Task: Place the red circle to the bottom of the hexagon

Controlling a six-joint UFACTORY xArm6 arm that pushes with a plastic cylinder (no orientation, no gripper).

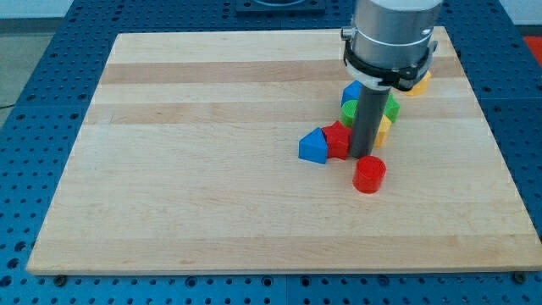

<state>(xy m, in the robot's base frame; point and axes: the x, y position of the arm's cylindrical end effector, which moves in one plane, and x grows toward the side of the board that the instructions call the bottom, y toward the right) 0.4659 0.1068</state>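
Note:
The red circle (369, 174) is a short red cylinder lying on the wooden board (212, 169), right of centre. My tip (363, 155) stands just above it in the view, touching or nearly touching its upper edge. A red star-shaped block (338, 139) sits just left of the rod, with a blue triangle-like block (313, 146) on its left. Behind the rod are a blue block (352, 90), a green block (349, 110), another green piece (392, 107) and a yellow block (384, 130), all partly hidden. I cannot tell which one is the hexagon.
A yellow block (419, 82) lies near the board's upper right, partly hidden by the arm's grey body (391, 38). The board rests on a blue perforated table (34, 85).

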